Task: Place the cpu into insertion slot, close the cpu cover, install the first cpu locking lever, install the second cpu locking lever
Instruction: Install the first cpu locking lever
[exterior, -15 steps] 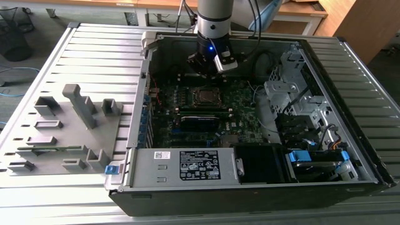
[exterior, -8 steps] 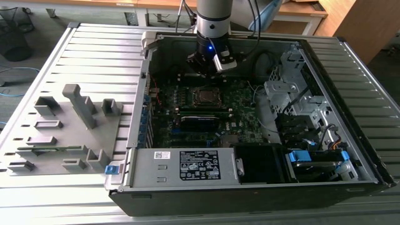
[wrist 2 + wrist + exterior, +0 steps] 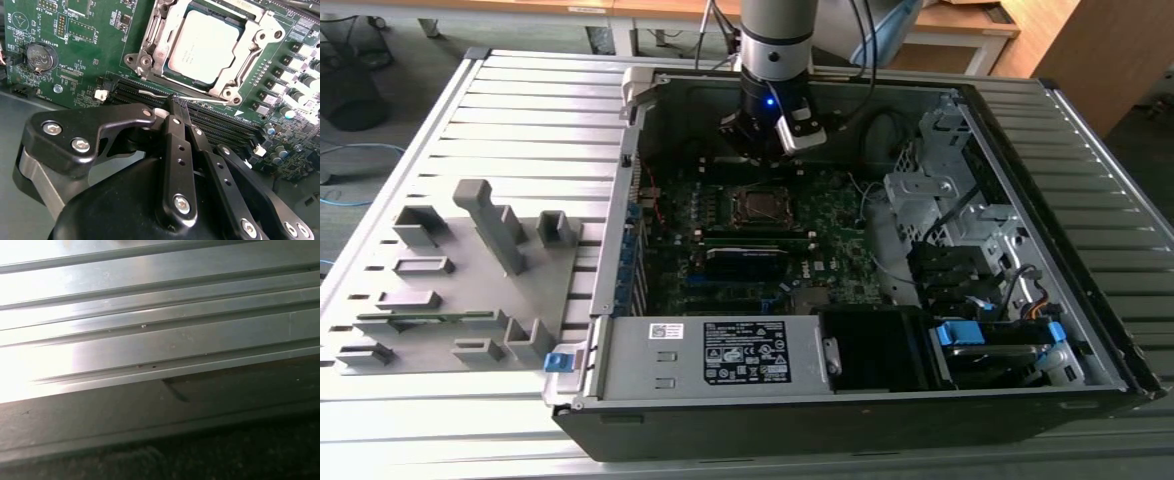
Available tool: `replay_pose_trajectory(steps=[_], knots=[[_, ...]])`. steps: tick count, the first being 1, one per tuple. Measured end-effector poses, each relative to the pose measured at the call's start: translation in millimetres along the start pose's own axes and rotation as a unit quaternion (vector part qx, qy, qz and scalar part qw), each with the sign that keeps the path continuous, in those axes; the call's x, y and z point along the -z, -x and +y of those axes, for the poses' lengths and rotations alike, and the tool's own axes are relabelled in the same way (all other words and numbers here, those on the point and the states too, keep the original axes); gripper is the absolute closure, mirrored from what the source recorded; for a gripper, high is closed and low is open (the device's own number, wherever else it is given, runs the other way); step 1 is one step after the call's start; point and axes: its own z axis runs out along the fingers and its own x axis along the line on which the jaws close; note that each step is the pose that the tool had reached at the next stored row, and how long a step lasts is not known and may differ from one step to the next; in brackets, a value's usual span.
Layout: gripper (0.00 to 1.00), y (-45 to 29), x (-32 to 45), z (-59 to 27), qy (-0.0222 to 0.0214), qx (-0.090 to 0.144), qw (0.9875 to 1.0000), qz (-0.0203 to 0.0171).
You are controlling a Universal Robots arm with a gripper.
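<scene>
The arm comes straight down from the far side of the scene, its grey tube upright and its black wrist lit by a small blue light. Below it the gripper points down and slightly toward the near side. In the second wrist view its two black fingers lie pressed together, nothing between them.

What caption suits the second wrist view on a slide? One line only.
Closed fingers poised beside the insertion slot, where the cpu sits framed by the lowered cpu cover on the green motherboard.
</scene>
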Motion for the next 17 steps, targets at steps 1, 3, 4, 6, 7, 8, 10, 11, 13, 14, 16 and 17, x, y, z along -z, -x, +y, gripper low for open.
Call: replay_pose_trajectory(steps=[1,3,4,6,7,8,10,11,13,14,16,17], knots=[[0.89,0.4,0.0,0.1,0.0,0.0,1.0,0.0],[0.89,1.2,-0.1,0.2,0.0,0.0,1.0,0.0],[0.89,1.7,-0.1,0.3,0.0,0.0,1.0,0.0],[0.89,2.6,-0.2,0.5,0.0,0.0,1.0,0.0],[0.89,2.8,-0.2,0.5,0.0,0.0,1.0,0.0],[0.89,2.8,-0.2,0.5,0.0,0.0,1.0,0.0],[0.89,2.9,-0.3,0.5,0.0,0.0,1.0,0.0],[0.89,3.1,-0.5,0.6,0.0,0.0,1.0,0.0],[0.89,3.4,-1.0,0.4,0.0,0.0,1.0,0.0],[0.89,3.5,-1.4,0.2,0.0,0.0,1.0,-0.0001],[0.89,3.6,-2.2,-0.1,0.0001,0.0,1.0,-0.0003],[0.89,3.6,-2.7,-0.3,0.0001,0.0,1.0,-0.0005]])
